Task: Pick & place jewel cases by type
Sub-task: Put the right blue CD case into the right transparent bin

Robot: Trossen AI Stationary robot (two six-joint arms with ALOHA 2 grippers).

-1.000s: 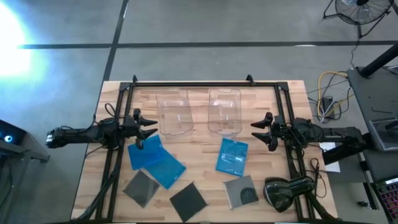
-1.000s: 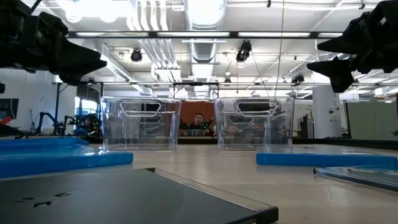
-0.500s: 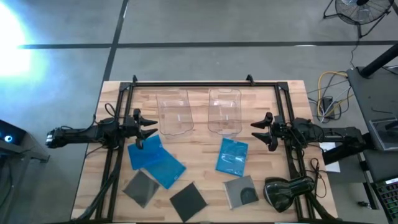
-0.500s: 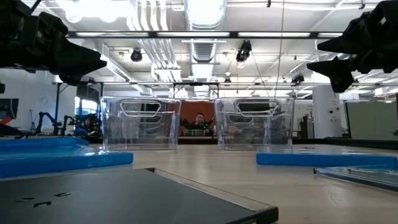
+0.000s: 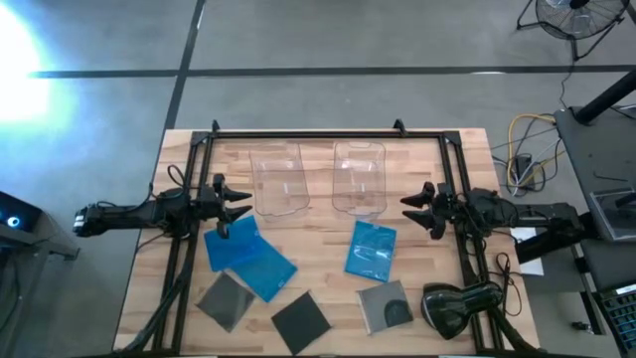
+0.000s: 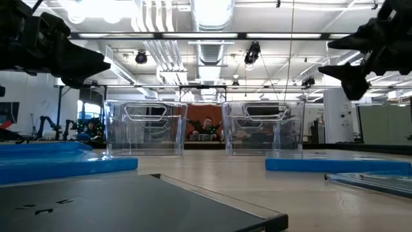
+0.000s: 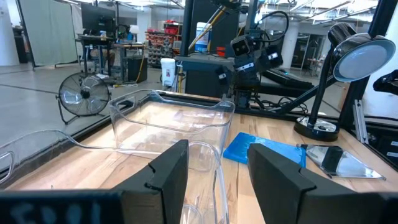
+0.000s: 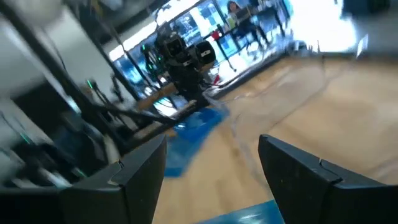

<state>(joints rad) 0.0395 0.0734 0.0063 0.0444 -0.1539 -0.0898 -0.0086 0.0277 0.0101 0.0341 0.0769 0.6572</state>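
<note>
Both end effectors, left (image 5: 241, 206) and right (image 5: 408, 210), are partly open and empty; right should descend squarely over the nearby blue case (image 5: 372, 250), gripping one edge

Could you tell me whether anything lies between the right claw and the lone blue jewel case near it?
Nothing visible does. The right claw, open, hangs above bare wood beside the right bin, and the blue jewel case lies uncovered on the table just nearer the front edge.

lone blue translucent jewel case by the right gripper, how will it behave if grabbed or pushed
The thin blue translucent square jewel case lies flat on the wooden table, so it probably slides rather than tips. It looks rigid and light. Its edge sits low, likely awkward to pinch.
</note>
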